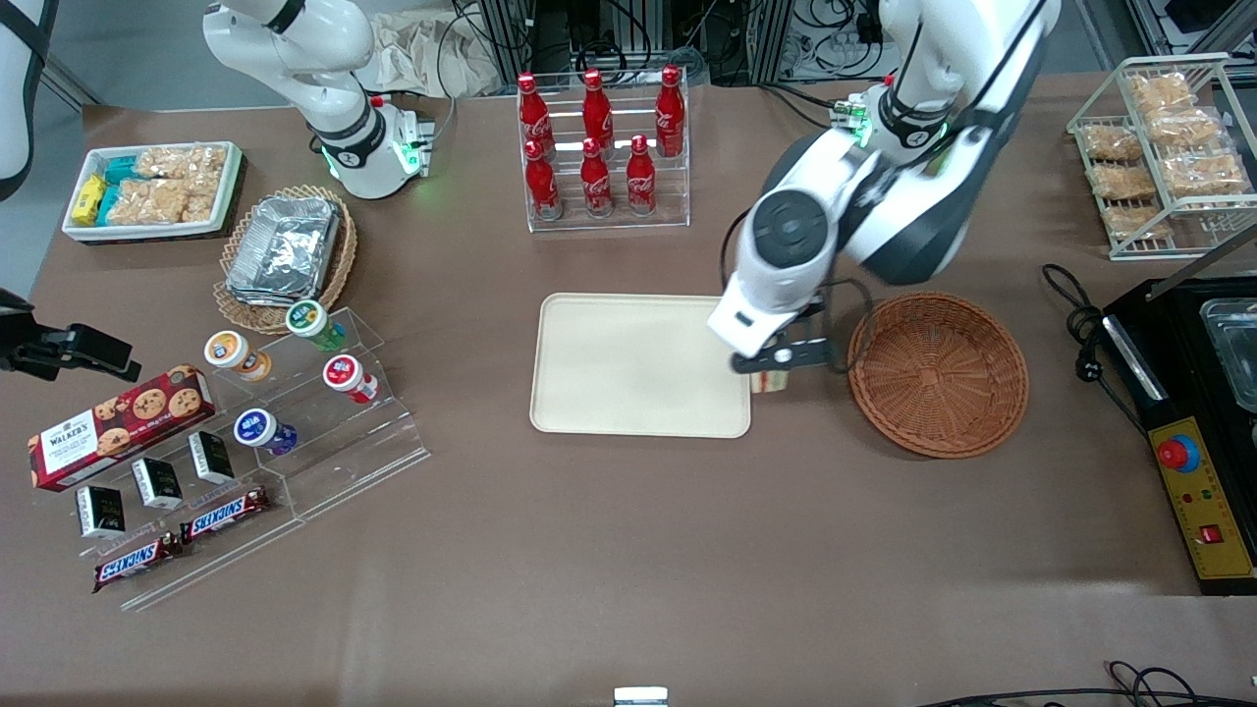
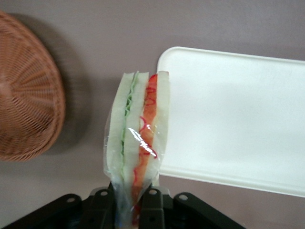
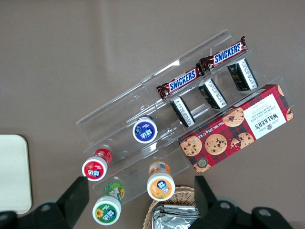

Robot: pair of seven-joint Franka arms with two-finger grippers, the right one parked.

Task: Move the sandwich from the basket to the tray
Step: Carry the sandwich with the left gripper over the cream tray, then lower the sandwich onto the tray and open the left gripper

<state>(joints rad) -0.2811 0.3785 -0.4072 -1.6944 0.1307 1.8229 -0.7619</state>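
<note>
Sandwich (image 2: 138, 138): plastic-wrapped wedge, pale bread slices with a green layer and an orange-red layer. Hand (image 2: 127, 202) pinches its narrow end; the long axis runs straight out from the fingers, held above the desk (image 2: 86, 57) between the basket (image 2: 28, 119) and tray (image 2: 238, 119), overlapping the tray's rim.

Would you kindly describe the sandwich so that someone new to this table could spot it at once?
Find the cream tray at the table's middle and the round reddish-brown basket beside it. Between them, over the tray's edge, the gripper is shut on the sandwich. It is a plastic-wrapped wedge of white bread with green and orange-red filling stripes, the only food off the table.
</note>
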